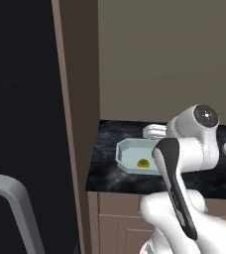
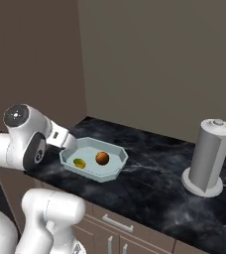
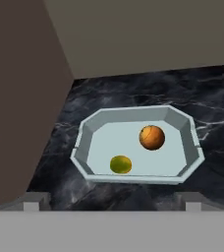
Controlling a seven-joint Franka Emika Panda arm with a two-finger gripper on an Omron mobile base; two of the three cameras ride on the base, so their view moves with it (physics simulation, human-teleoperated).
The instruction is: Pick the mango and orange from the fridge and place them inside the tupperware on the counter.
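**Pale tray holds both fruits**

Gripper (image 3: pixel 112 205) hangs near the tray's front rim, fingers apart, empty. Mango (image 3: pixel 120 164) and orange (image 3: pixel 152 137) lie apart inside tupperware (image 3: pixel 133 179) on counter (image 3: pixel 217 98). Placement looks finished.

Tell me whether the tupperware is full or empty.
Neither: the tupperware holds two fruits, the mango and the orange, lying apart on its mostly bare floor.

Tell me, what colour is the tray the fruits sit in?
The tupperware is pale blue-white, clearest in the hand view.
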